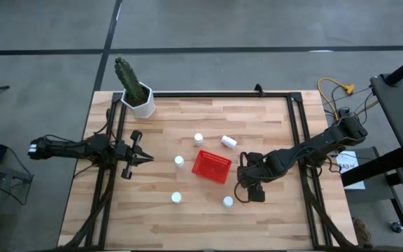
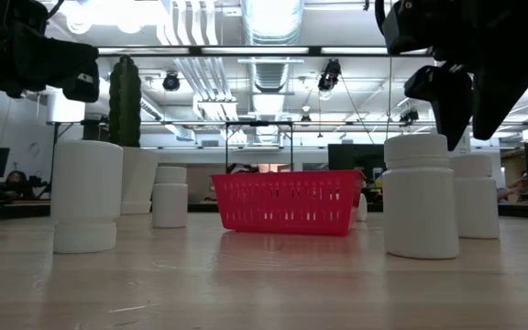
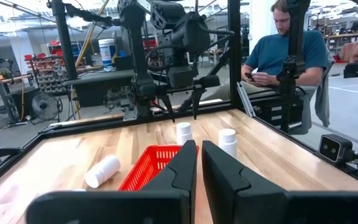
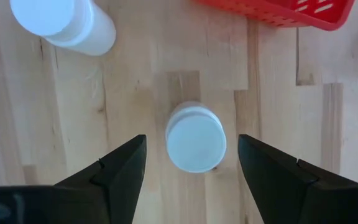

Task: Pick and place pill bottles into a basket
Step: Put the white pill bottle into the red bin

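The red basket [image 1: 211,166] sits mid-table. White pill bottles stand upright around it [image 1: 199,138] [image 1: 179,161] [image 1: 176,198] [image 1: 227,201], and one [image 1: 229,141] lies on its side. My right gripper [image 1: 249,192] hangs open, pointing down, right of the basket. It covers another upright bottle [image 4: 195,138] from the high view. The fingers stand on either side of this bottle's cap, a little above it, without touching. My left gripper [image 1: 149,159] is shut, level, at the table's left.
A white pot with a cactus [image 1: 140,98] stands at the far left corner. A black frame rail [image 1: 296,140] runs along the table's right side. Bare wood lies along the near edge. A seated person [image 3: 278,50] shows beyond the table's right side.
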{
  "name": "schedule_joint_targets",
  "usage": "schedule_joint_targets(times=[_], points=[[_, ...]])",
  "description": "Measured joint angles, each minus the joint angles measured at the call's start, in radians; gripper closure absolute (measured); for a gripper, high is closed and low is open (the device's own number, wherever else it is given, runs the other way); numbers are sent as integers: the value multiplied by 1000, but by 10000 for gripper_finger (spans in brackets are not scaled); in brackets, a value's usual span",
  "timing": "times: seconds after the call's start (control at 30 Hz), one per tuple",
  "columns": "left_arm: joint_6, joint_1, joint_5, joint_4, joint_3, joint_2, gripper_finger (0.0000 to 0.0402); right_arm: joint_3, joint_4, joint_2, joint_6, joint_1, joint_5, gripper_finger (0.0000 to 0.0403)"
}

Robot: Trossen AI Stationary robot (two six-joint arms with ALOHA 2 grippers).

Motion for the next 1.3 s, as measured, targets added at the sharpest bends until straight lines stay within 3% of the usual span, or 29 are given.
schedule_joint_targets(times=[1.3], points=[[0,0,0,-1,0,0,391,-138,176,0,-26,-3,9,165]])
